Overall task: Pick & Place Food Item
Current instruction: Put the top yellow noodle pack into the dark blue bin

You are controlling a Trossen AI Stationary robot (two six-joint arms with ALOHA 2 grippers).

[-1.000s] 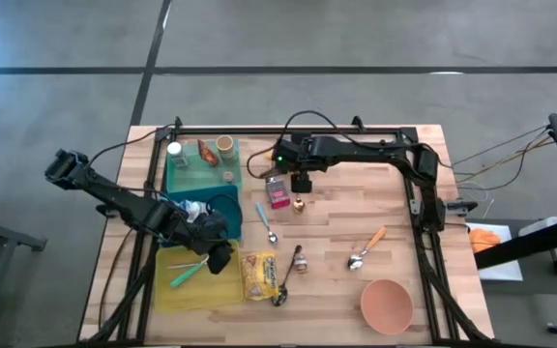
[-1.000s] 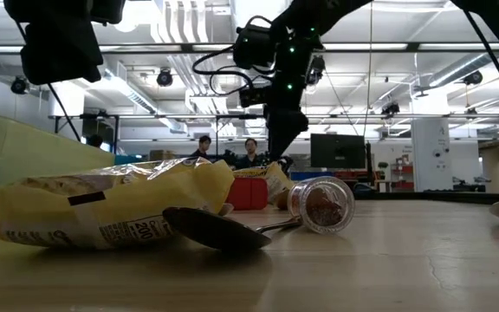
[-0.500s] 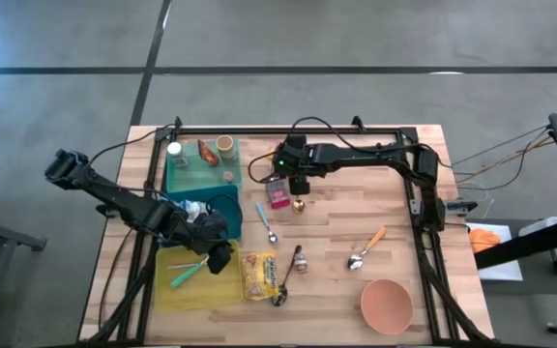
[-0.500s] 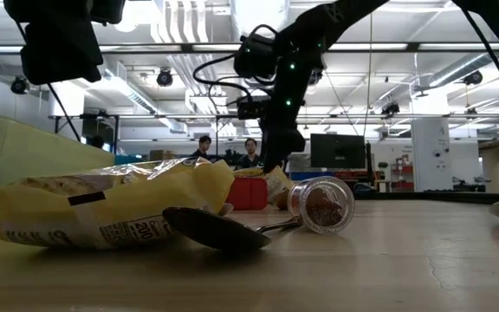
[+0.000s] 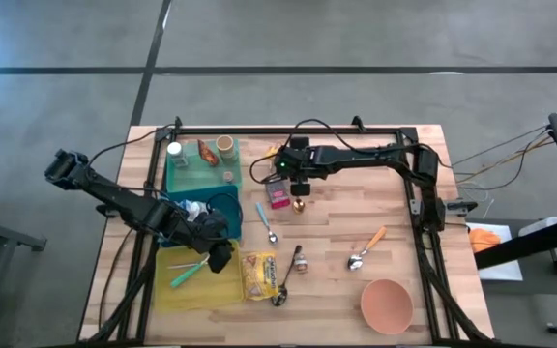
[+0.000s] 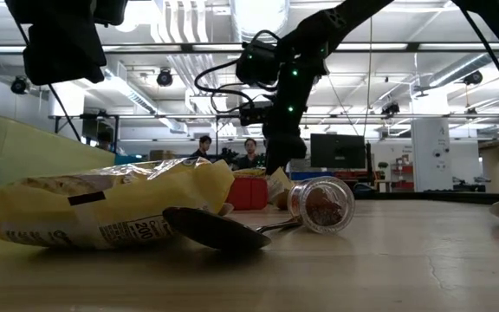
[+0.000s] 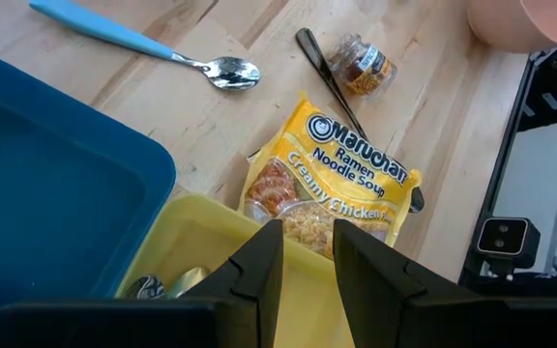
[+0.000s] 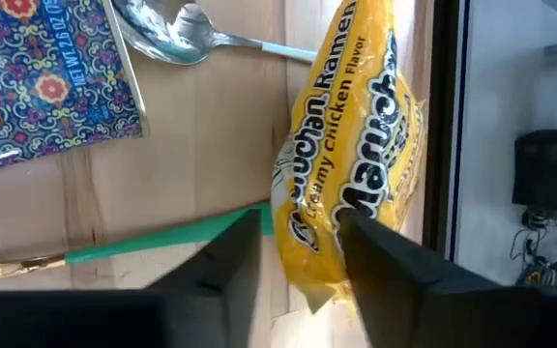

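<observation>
A yellow Maruchan chicken ramen packet (image 8: 341, 145) lies flat on the wood at the far middle of the table, mostly hidden under my right arm in the high view. My right gripper (image 5: 285, 181) (image 8: 303, 256) is down on its nearer end and closing on it; in the low view the gripper (image 6: 274, 169) stands over the packet (image 6: 277, 184). A patterned box (image 8: 46, 77) (image 5: 278, 196) and a blue-handled spoon (image 8: 177, 29) lie beside it. My left gripper (image 7: 306, 232) (image 5: 219, 259) waits over the yellow tray (image 7: 211, 242), a narrow gap between its fingers, nothing in it. My right gripper is closing its two fingers around the packet's end (image 8: 307, 275), one on each long edge. The fingers slant down from the table's right and lie across the packet. The packet lies flat on the table, its length running away from the gripper.
A second ramen packet (image 5: 259, 275), a small jar (image 5: 299, 261) and a dark spoon (image 5: 283, 285) lie near the front. A green tray (image 5: 191, 172) with small items and a blue tray (image 5: 222, 215) stand at left. A pink bowl (image 5: 387, 304) and an orange-handled spoon (image 5: 367, 248) lie at right.
My right gripper has come down onto the packet at the far middle of the table and hardly shifted sideways; in the low view its fingers stand closer together than before. The packet has stayed flat on the table.
</observation>
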